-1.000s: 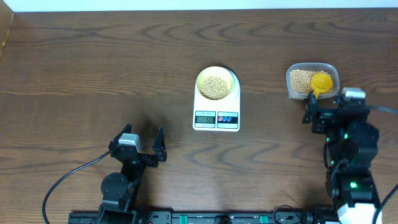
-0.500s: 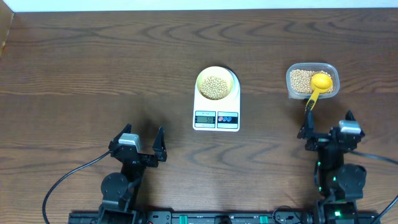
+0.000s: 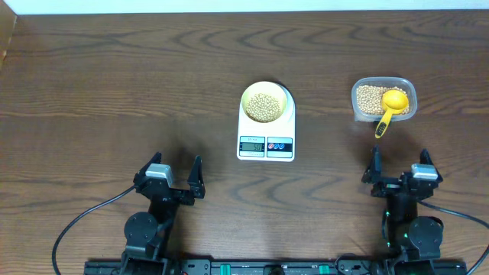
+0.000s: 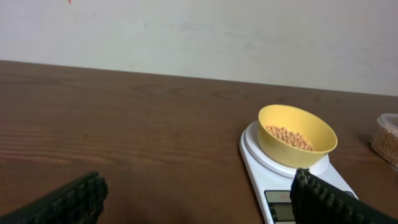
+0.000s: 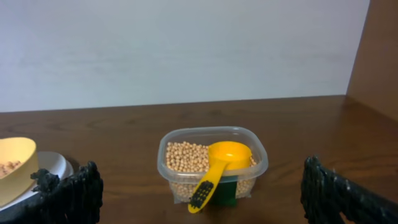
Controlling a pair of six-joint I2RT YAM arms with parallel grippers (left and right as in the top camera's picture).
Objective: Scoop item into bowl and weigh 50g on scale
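Near edge: the left jaws and right jaws both stand wide open, gripping nothing, well apart from everything else. Mid-bench, the scale lies with its long axis near-to-far, display edge facing near. The bowl sits on its far end, holding beans. To the right, apart, the tub holds more beans and the scoop, whose handle points near and overhangs the rim. Open bench spans the left side and far strip.
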